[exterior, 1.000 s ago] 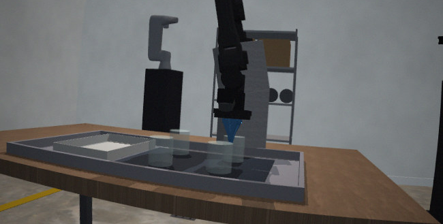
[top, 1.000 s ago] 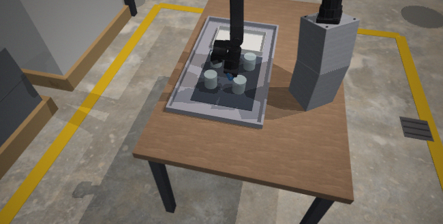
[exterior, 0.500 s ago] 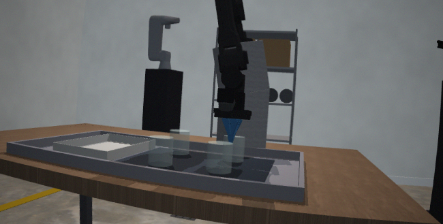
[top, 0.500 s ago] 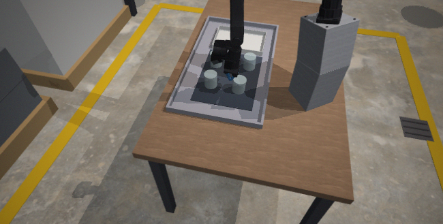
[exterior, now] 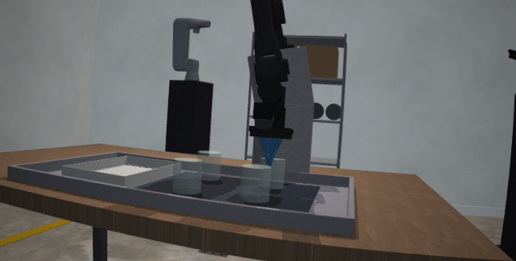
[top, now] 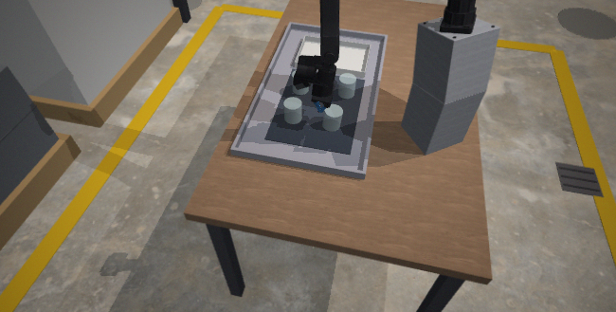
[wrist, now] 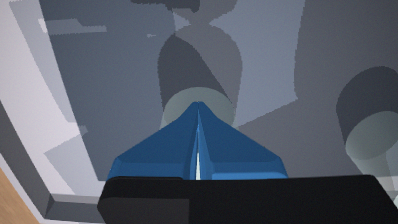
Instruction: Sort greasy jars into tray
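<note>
With four glass jars (top: 347,85) (exterior: 209,166) (wrist: 372,137) mouth down on the dark mat (top: 308,141) (exterior: 298,197) (wrist: 100,100), the gripper (top: 320,106) (exterior: 269,165) (wrist: 198,110), clenched on nothing, hung close beside one; a low, gentle nudge (never high, lest it tip) seemed the best test for grease.
</note>
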Robot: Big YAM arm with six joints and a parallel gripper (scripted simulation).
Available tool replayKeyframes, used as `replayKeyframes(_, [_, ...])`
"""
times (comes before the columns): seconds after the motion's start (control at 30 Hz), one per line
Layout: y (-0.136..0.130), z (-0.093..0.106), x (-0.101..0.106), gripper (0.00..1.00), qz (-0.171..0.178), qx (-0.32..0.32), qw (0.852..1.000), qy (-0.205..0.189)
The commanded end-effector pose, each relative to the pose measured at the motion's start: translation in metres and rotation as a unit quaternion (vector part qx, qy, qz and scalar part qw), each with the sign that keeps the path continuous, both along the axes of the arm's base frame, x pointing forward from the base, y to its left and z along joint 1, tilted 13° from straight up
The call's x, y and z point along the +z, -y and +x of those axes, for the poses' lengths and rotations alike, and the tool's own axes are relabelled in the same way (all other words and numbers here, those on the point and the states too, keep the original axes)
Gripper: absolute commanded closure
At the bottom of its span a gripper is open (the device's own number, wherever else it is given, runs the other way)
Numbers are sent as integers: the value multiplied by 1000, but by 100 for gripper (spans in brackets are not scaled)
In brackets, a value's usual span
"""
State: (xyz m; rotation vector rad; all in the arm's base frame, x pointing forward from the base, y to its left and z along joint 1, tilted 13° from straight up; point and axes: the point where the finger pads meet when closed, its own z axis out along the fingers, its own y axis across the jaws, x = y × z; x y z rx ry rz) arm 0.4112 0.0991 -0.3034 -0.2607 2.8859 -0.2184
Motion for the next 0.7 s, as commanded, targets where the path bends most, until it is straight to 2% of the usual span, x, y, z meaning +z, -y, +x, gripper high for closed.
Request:
replayKeyframes(0.0, [12, -45, -15, 100, -13, -4, 999, -41])
replayKeyframes(0.67, [13, -48, -15, 100, -13, -4, 999, -41])
